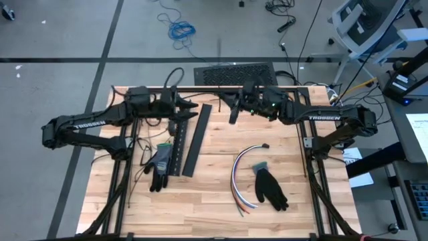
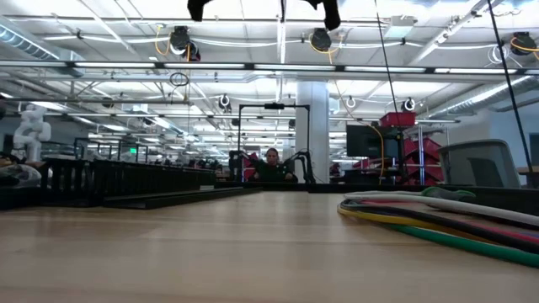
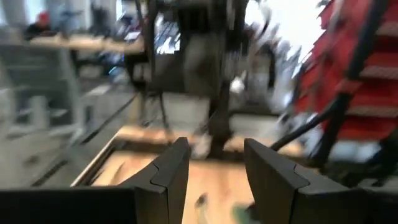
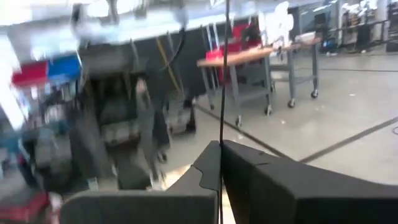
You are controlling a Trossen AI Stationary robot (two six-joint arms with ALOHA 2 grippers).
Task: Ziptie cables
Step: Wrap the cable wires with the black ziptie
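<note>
We see the cables point(image 1: 239, 175) lying as a loose bundle on the right half of the wooden table point(image 1: 214, 201), bent into an arc whose long run goes from the far side toward the near edge. The bow bulges toward the left arm's side; the far end hooks over to the right, where a dark tip shows, and the near end splays into separate strands close to the table's front edge. The wires are thin and flexible, and we can pick out white, grey, orange and blue from above. In the low view the same bundle point(image 2: 438, 215) sweeps in from the right, with white, red-pink, yellow and green strands stacked side by side on the wood.

A black glove point(image 1: 269, 189) lies just beside the bundle on its right (whether it touches the wires we cannot tell). A second glove point(image 1: 159, 163) lies on the left half, next to two black strips, one slotted and one plain.

Both arms are raised over the table's far edge, reaching inward toward each other. The left gripper point(image 3: 214, 168) has its fingers parted with nothing between them. The right gripper point(image 4: 221, 168) has its fingers pressed together, and a thin black strand point(image 4: 222, 74) runs up from between them.
</note>
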